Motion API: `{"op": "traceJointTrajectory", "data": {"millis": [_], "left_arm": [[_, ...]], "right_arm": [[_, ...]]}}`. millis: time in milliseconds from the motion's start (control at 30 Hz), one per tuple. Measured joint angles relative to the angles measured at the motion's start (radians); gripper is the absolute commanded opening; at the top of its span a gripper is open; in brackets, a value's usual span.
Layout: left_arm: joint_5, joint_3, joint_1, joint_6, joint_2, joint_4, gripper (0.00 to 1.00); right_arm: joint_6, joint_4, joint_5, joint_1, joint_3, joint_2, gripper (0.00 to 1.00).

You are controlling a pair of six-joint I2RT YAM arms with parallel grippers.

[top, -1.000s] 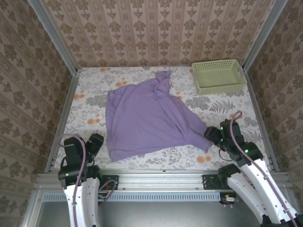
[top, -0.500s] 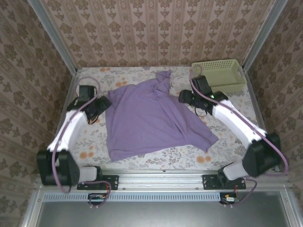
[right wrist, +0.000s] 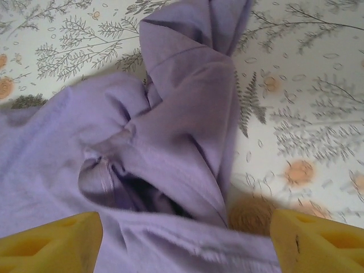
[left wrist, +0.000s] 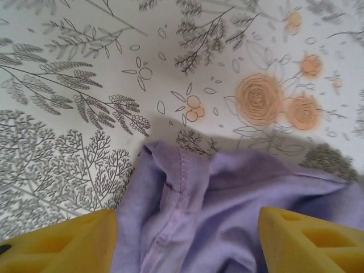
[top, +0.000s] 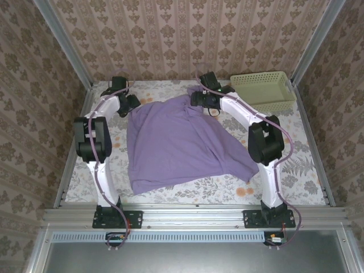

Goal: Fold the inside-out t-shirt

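Shirt [top: 182,142] is lying rumpled and unfolded across the middle of the table [top: 128,151], with no fold showing yet.
Left gripper [left wrist: 186,215] is hovering wide over the far-left corner and right gripper [right wrist: 186,216] wide over the bunched far edge, neither gripping cloth. Every fold is waiting. Basket [top: 263,91], far right, is sitting empty.

Rumpled lavender t-shirt [top: 176,142] on floral table [top: 307,153]
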Motion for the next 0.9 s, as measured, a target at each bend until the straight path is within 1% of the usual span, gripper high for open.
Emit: {"op": "traceJointTrajectory", "data": {"millis": [167, 300, 367, 467, 533, 567, 700, 800, 833, 900], "left_arm": [[-0.003, 0.077, 0.000, 0.006, 0.098, -0.012, 0.62], [-0.003, 0.145, 0.000, 0.010, 0.158, -0.016, 0.56], [-0.003, 0.166, 0.001, 0.010, 0.173, -0.016, 0.50], [-0.003, 0.196, 0.002, 0.013, 0.195, -0.019, 0.37], [-0.002, 0.220, 0.004, 0.021, 0.209, -0.027, 0.29], [0.000, 0.229, 0.005, 0.023, 0.212, -0.031, 0.27], [0.008, 0.266, 0.019, 0.034, 0.219, -0.043, 0.14], [0.011, 0.274, 0.030, 0.037, 0.219, -0.045, 0.04], [0.014, 0.274, 0.035, 0.036, 0.219, -0.047, 0.02], [0.024, 0.273, 0.046, 0.039, 0.219, -0.053, 0.01]], "right_arm": [[-0.018, -0.046, -0.013, 0.011, 0.162, 0.144, 0.80], [-0.032, -0.101, -0.018, 0.020, 0.295, 0.254, 0.76], [-0.039, -0.124, -0.018, 0.024, 0.338, 0.292, 0.69], [-0.051, -0.156, -0.015, 0.024, 0.365, 0.322, 0.55], [-0.054, -0.174, 0.006, 0.023, 0.367, 0.327, 0.48], [-0.056, -0.182, 0.020, 0.022, 0.367, 0.327, 0.45], [-0.066, -0.199, 0.070, 0.008, 0.366, 0.327, 0.30], [-0.069, -0.197, 0.090, -0.011, 0.349, 0.324, 0.16], [-0.072, -0.196, 0.094, -0.020, 0.333, 0.320, 0.11], [-0.072, -0.192, 0.103, -0.038, 0.294, 0.311, 0.07]]}}
